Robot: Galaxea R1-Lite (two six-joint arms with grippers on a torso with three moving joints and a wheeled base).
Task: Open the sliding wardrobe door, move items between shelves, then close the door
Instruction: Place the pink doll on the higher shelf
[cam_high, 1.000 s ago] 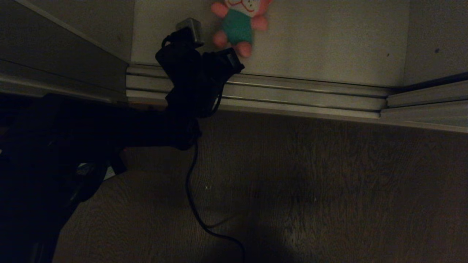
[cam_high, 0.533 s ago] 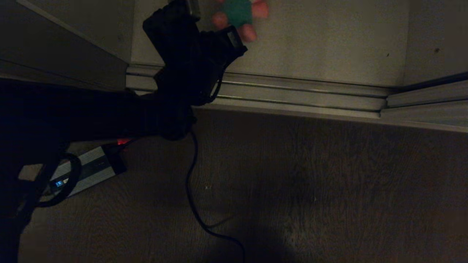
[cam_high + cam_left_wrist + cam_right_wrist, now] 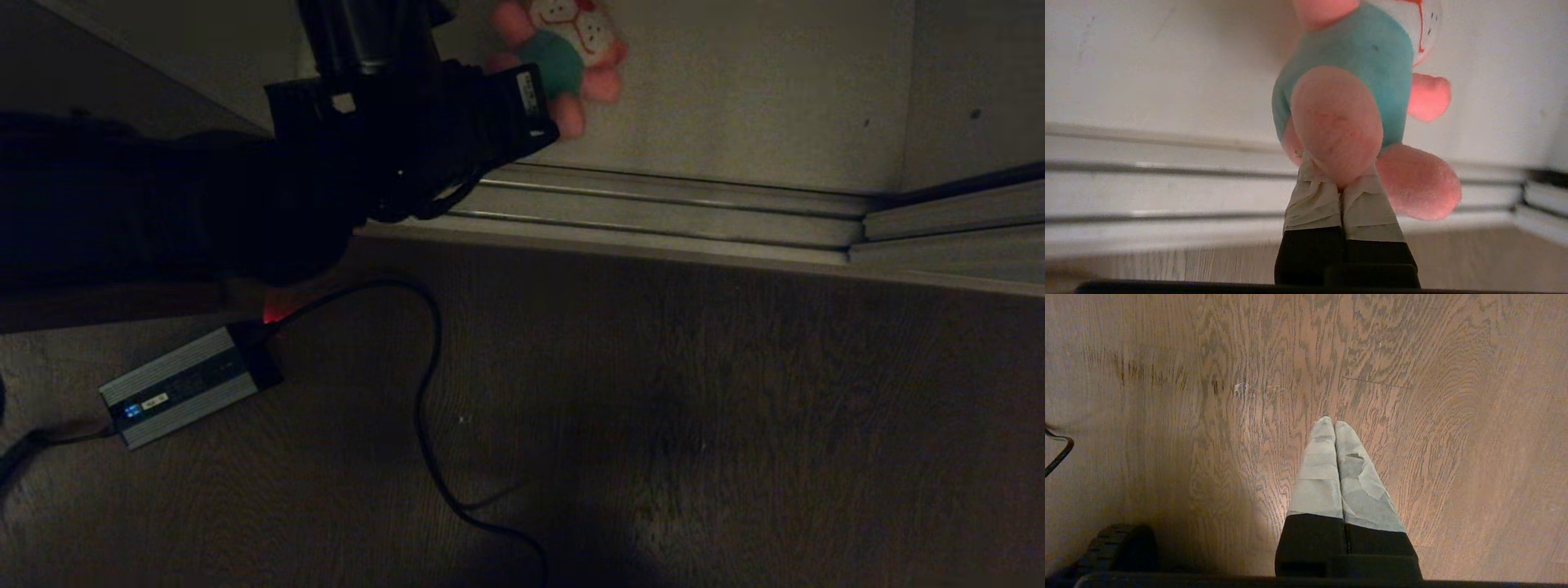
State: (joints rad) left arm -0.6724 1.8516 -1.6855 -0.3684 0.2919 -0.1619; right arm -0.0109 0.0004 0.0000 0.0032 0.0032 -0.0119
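Note:
My left gripper (image 3: pixel 1340 179) is shut on one pink leg of the pink plush toy (image 3: pixel 1355 61). The toy has a teal body and a white face. In the head view the toy (image 3: pixel 563 49) hangs just past my dark left wrist (image 3: pixel 424 122), over the off-white shelf (image 3: pixel 751 98); the fingers are hidden there. The wardrobe stands open, with a pale door panel (image 3: pixel 188 41) at the left of the opening. My right gripper (image 3: pixel 1331 422) is shut and empty, parked pointing at the wood floor.
Metal door tracks (image 3: pixel 669 204) run along the front of the shelf. A grey power adapter (image 3: pixel 188 384) with a red light lies on the dark wood floor (image 3: pixel 735 425), and its black cable (image 3: pixel 429 408) snakes across it. Another pale panel (image 3: pixel 971 73) stands at the right.
My left arm has risen and swung left in the picture, uncovering the adapter on the floor. The pink toy has left its flat place on the shelf and now hangs from the gripper, turned.

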